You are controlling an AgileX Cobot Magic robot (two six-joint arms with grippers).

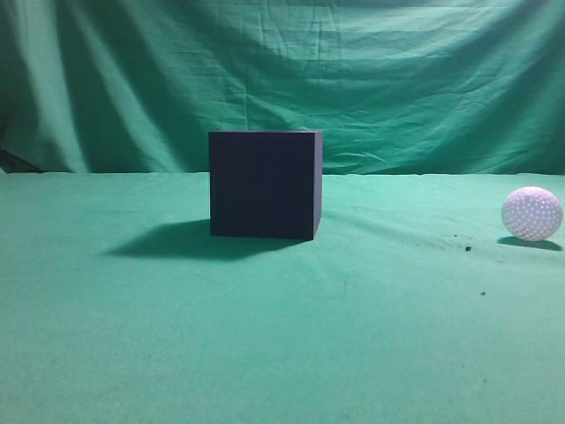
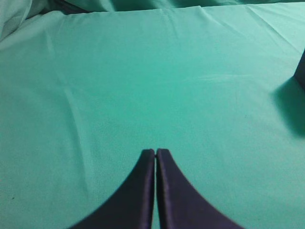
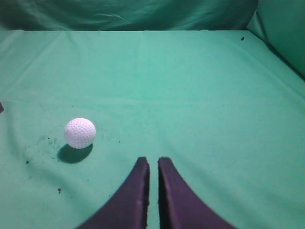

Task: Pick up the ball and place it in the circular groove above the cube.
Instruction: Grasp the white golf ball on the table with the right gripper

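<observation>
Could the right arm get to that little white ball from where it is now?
Probably yes. In the right wrist view the ball lies on open cloth, ahead and left of the right gripper, with nothing between them. Its fingers are nearly together, so they would need to open first.

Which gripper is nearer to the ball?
Right. The right gripper has the ball just ahead to its left; the left gripper sees only the cube's edge.

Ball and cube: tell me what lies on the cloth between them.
Nothing solid. In the exterior view, only green cloth and a few tiny dark specks near the ball lie between it and the cube.
</observation>
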